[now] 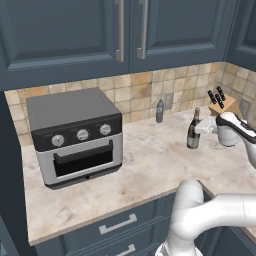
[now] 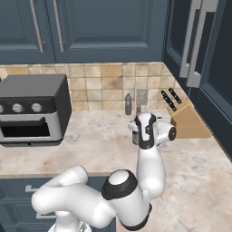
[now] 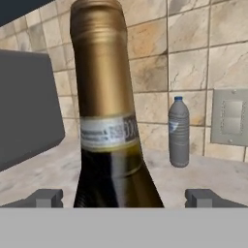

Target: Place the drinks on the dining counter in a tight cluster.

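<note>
White rounded arm [image 2: 136,190], dark joints, seemingly grey jaws

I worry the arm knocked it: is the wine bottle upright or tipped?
Upright. The wine bottle stands on its base on the worktop, neck straight up between the open gripper tips.

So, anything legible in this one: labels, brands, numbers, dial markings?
Nothing can be read.
Wine bottle neck band: print blurred, illegible.
Small grey-blue bottle: label marks too small.
Toaster oven knobs: no legible markings.
Wall outlet: blank.
</note>
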